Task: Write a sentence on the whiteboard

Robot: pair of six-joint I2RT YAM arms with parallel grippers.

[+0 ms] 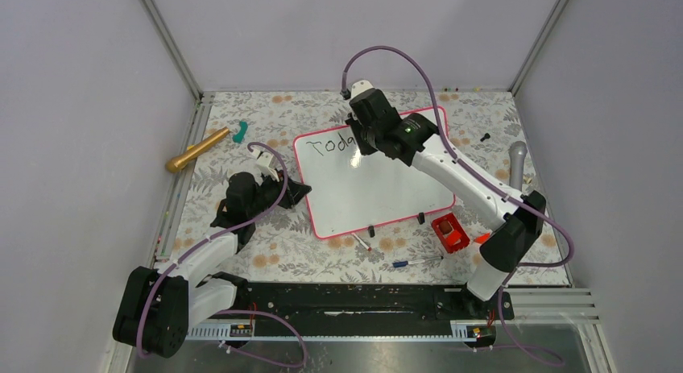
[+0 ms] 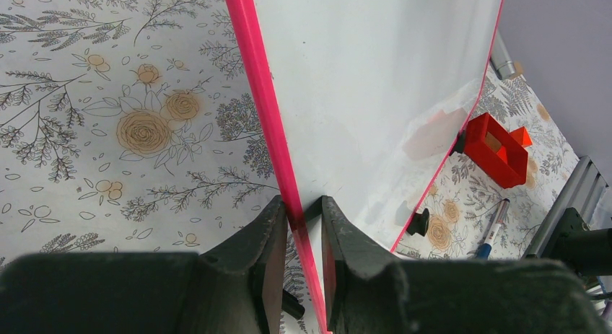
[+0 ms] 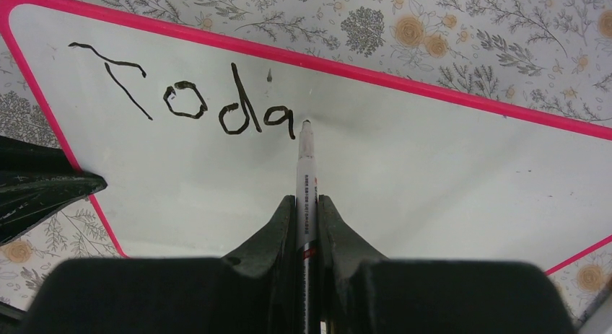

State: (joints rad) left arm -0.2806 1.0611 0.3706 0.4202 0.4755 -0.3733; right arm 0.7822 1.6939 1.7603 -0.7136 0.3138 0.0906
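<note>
The whiteboard stands at a slant on the flowered table, white with a pink frame. Black letters "Toda" of the sentence run along its far left edge. My right gripper is shut on a white marker. The marker's tip touches the board just right of the last "a". In the top view this gripper hangs over the board's far left part. My left gripper is shut on the board's pink frame, at the left edge.
A red box and two black clips sit by the board's near edge. A blue pen and another pen lie nearer me. A gold cylinder and a teal piece lie far left, a grey cylinder right.
</note>
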